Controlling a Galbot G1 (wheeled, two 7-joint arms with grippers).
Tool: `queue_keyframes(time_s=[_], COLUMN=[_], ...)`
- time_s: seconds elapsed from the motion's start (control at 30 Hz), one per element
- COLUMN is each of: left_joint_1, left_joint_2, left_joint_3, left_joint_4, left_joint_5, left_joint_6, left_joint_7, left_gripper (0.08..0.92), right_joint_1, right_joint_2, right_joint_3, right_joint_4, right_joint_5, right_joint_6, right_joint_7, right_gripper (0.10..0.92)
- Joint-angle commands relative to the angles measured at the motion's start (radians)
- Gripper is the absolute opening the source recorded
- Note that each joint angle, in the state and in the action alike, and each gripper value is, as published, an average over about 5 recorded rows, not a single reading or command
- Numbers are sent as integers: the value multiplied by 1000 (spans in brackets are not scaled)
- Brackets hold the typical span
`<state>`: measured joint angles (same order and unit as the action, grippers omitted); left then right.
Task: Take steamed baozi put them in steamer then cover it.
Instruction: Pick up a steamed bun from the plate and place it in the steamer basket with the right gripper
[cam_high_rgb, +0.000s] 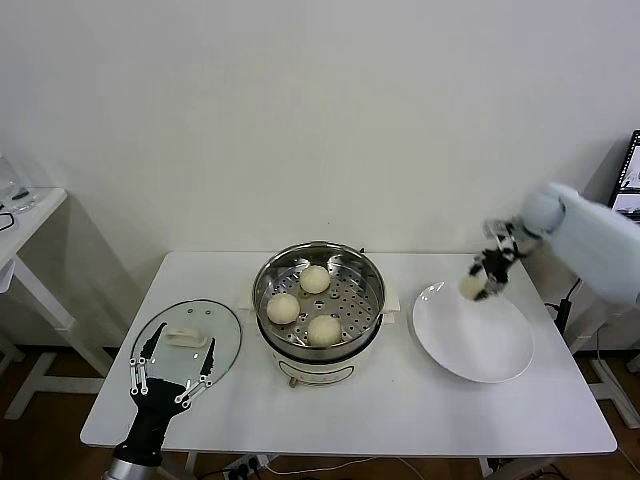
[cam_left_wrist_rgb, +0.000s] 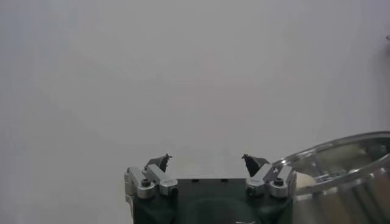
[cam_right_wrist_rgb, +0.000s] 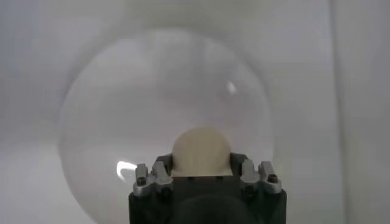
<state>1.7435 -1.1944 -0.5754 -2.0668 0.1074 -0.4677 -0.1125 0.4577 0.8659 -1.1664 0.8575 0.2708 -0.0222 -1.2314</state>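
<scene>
The steamer (cam_high_rgb: 372, 282) stands mid-table on its white base with three baozi on its perforated tray: one at the back (cam_high_rgb: 314, 279), one at the left (cam_high_rgb: 283, 308), one at the front (cam_high_rgb: 323, 329). My right gripper (cam_high_rgb: 482, 272) is shut on the fourth baozi (cam_high_rgb: 471, 287) and holds it in the air above the white plate (cam_high_rgb: 492, 350). In the right wrist view the bun (cam_right_wrist_rgb: 201, 151) sits between the fingers over the plate (cam_right_wrist_rgb: 109, 122). The glass cover (cam_high_rgb: 226, 340) with its white handle lies flat on the table at the left. My left gripper (cam_high_rgb: 172, 378) is open, high above the table.
The steamer's rim (cam_left_wrist_rgb: 341, 159) shows at the side of the left wrist view. A small white side table (cam_high_rgb: 25, 215) stands at the far left. A monitor edge (cam_high_rgb: 628, 175) is at the far right.
</scene>
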Motion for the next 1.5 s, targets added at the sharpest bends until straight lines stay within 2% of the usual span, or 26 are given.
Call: queue_keyframes(time_s=[0.03, 0.2, 0.47, 0.97, 1.5], left_joint_1=[1, 1, -3, 0, -7], left_joint_2=[1, 3, 3, 1, 0], left_joint_3=[8, 14, 18, 2, 4], left_joint_4=[-3, -9, -12, -6, 1], left_joint_5=[1, 1, 1, -2, -3], left_joint_6=[2, 4, 4, -1, -2], left_joint_7=[0, 0, -1, -5, -7], left_gripper=[823, 823, 823, 823, 823], right_joint_1=[385, 440, 382, 243, 178], right_joint_2=[155, 270, 379, 456, 464], right_joint_3=[-314, -368, -409, -452, -442], right_joint_4=[272, 309, 324, 218, 174], right_joint_5=[366, 439, 419, 334, 278], right_joint_6=[-106, -141, -166, -169, -157], right_joint_7=[-11, 13, 50, 70, 72], right_gripper=[645, 645, 643, 636, 639])
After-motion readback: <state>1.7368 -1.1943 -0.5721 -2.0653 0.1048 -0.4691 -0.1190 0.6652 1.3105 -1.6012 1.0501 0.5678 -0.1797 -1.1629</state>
